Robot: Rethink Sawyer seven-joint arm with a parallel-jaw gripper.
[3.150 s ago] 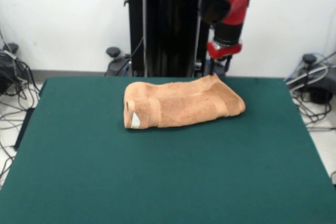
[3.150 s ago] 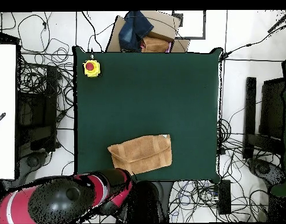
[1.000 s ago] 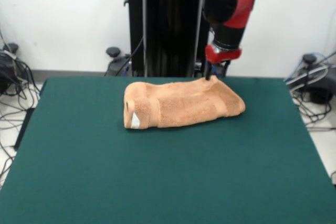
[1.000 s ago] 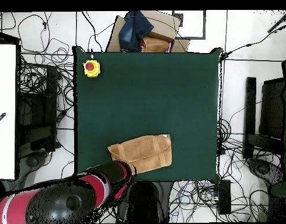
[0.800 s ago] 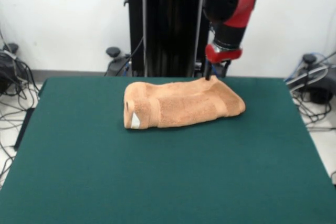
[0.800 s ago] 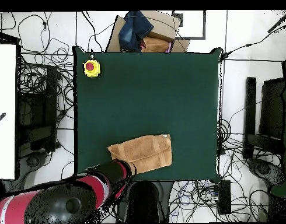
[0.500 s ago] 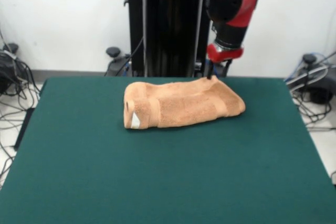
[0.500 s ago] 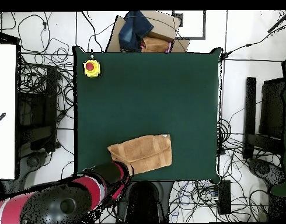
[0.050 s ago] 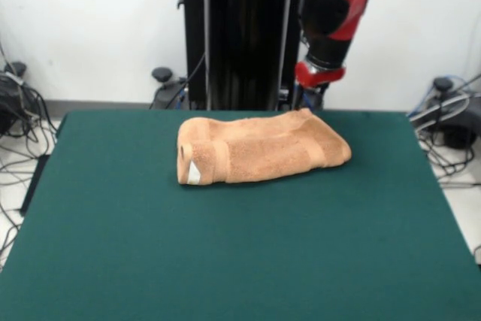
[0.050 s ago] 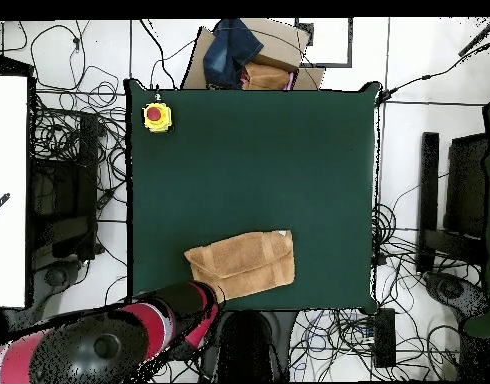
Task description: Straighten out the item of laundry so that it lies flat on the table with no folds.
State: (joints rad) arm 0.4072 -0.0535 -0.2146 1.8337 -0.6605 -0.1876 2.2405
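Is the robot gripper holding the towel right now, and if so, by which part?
Cannot be told. The gripper sits at the towel's far edge, but a hold isn't visible.

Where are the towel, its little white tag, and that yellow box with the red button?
towel (image 9: 263,149): front view, middle of the folded cloth.
white tag (image 9: 195,174): front view, on the tag itself.
yellow box (image 10: 157,117): overhead view, its red button.

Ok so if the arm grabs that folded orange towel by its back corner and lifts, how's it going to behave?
The towel looks like soft terry cloth lying in rounded, bunched folds, so it would probably go limp and drape rather than hold its shape. Being folded over itself, its layers may peel open or drag as it rises. On the felt-like table it likely grips somewhat, so a push might wrinkle it more than slide it.
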